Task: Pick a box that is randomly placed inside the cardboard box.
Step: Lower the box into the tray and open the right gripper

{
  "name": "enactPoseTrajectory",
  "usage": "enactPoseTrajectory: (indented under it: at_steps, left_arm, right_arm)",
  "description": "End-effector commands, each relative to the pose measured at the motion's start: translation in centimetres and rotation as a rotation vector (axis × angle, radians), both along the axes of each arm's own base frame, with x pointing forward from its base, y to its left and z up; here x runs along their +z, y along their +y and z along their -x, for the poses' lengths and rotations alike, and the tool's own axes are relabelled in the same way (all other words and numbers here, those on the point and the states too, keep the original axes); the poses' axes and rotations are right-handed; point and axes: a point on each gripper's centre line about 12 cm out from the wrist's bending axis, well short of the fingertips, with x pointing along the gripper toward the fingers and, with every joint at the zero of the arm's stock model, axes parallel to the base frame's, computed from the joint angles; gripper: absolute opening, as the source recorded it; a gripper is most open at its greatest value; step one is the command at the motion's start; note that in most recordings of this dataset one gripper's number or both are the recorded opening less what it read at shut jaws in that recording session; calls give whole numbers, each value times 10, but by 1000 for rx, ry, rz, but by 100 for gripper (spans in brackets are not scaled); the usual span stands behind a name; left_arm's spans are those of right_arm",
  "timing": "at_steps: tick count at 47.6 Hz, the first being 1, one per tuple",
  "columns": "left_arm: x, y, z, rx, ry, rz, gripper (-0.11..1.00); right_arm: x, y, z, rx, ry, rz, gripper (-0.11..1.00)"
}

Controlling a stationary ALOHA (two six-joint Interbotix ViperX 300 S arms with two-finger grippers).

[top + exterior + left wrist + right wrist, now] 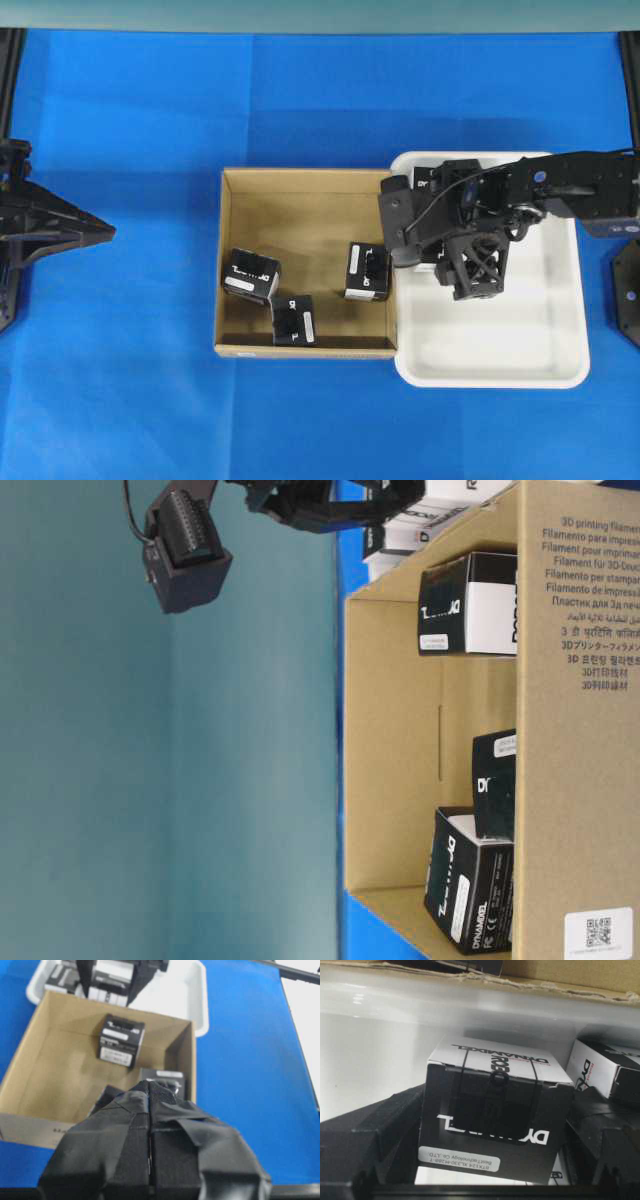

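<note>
Right wrist view: right fingers (pixel 485 1175) pinch a black box (pixel 492 1120) above the white tray (pixel 380 1060). Beyond, three similar boxes lie in the cardboard box (pixel 300 205). Left fingers (pixel 150 1110) pressed together.

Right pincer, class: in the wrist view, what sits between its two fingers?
A black box with white lettering and a label strip fills the gap between the right pincer's fingers, over the white tray. The right wrist view shows it.
</note>
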Motion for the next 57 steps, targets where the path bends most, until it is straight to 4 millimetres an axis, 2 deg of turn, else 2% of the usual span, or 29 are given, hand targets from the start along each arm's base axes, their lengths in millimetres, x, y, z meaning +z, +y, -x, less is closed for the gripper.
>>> enactPoseTrajectory:
  at_steps: [1,7,11,14,22,30,38,48,50,57]
  left_arm:
    - [5,0,-2,2,-12,-2,-7]
    - [4,0,-2,2,-12,-2,-7]
    - [4,0,-2,2,-12,-2,-7]
    - [4,0,-2,2,-11,-2,-7]
    - [4,0,-2,2,-14,-2,-7]
    - [3,1,-2,3,-11,-3,-7]
    - [2,0,-2,1,-9,-3,-7]
    - [5,-1,-2,-7,-31,-6,-7]
    - [4,-1,-2,-6,-28,-8,-7]
    - [2,-1,-2,-4,-21,-6,-7]
  right_arm:
    - [-1,0,-1,-6,-5,-1,77]
    - [0,-2,-3,-29,-27,-1,77]
    - [1,-4,-6,-56,-63,1,93]
    - [3,-4,-8,-70,-90,2,99]
    - [6,-4,-8,-97,-113,-4,99]
    - [20,1,-7,-100,-141,-9,100]
    - [60,0,-6,-149,-252,-18,100]
    - [126,2,6,-241,-502,-49,100]
    - [135,3,10,-258,-545,-59,100]
    - [151,6,29,-319,-670,-99,100]
